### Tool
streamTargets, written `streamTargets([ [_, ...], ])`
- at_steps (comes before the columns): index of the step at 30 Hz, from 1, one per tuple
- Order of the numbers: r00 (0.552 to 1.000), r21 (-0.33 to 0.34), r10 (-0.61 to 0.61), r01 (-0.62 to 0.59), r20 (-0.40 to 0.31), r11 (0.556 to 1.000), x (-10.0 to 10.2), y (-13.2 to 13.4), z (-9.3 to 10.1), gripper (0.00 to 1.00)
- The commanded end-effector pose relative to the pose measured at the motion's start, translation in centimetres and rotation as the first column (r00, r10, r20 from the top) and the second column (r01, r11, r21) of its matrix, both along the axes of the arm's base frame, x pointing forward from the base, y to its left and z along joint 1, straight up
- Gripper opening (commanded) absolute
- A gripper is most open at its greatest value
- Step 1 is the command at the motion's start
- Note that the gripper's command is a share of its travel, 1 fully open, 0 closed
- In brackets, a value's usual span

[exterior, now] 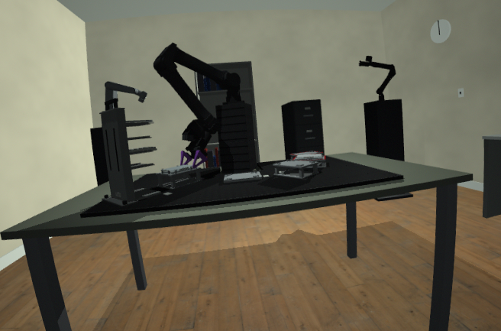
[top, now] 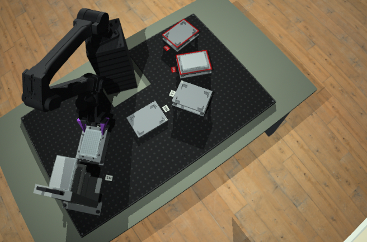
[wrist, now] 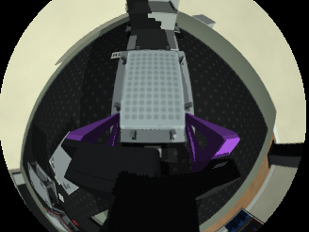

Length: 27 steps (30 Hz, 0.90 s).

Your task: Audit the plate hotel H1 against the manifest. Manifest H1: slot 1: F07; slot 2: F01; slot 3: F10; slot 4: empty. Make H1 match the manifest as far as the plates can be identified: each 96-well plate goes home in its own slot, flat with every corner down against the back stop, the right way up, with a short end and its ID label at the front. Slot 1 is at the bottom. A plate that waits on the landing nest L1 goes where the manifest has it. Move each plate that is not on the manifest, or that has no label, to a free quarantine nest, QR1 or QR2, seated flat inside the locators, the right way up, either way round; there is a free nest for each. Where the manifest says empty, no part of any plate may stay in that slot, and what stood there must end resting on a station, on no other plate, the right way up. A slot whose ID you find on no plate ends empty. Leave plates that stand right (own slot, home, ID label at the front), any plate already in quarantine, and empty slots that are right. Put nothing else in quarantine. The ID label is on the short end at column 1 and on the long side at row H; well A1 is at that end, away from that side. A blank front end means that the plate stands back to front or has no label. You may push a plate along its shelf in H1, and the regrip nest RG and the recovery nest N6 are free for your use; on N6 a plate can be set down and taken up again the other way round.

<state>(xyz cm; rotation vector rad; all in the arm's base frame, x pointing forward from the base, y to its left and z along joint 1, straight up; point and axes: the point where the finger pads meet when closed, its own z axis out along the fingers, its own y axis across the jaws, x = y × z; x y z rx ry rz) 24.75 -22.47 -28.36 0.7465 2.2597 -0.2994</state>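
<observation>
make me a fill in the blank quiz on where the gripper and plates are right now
1. The gripper has its purple fingers ____, one on each long side of the plate near the hotel.
2. The two quarantine nests are outlined in ____.
3. The number of quarantine nests holding a plate is ____.

Missing words: open; red; one

Dim, even light; soft shadows on mat; wrist view fisheye-warped, blurry.

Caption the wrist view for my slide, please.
Open gripper straddling the near short end of a well plate on its nest.
</observation>
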Motion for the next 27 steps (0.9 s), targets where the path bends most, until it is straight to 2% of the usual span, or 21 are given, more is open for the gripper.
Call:
streamTargets([
  [1, 1.0, -0.004, 0.002, -0.002, 0.002, 1.0, -0.1, 0.1, 0.4, 0.93],
  [6, 1.0, -0.004, 0.002, -0.002, 0.002, 1.0, -0.1, 0.1, 0.4, 0.93],
  [7, 1.0, -0.004, 0.002, -0.002, 0.002, 1.0, -0.1, 0.1, 0.4, 1.0],
  [21, 1.0, -0.004, 0.002, -0.002, 0.002, 1.0, -0.1, 0.1, 0.4, 1.0],
  [23, 1.0, -0.006, 0.001, -0.001, -0.005, 1.0, -0.5, 0.0, 1.3, 1.0],
  [27, 1.0, 0.002, 0.001, -0.001, -0.012, 1.0, -0.7, 0.2, 1.8, 1.0],
])
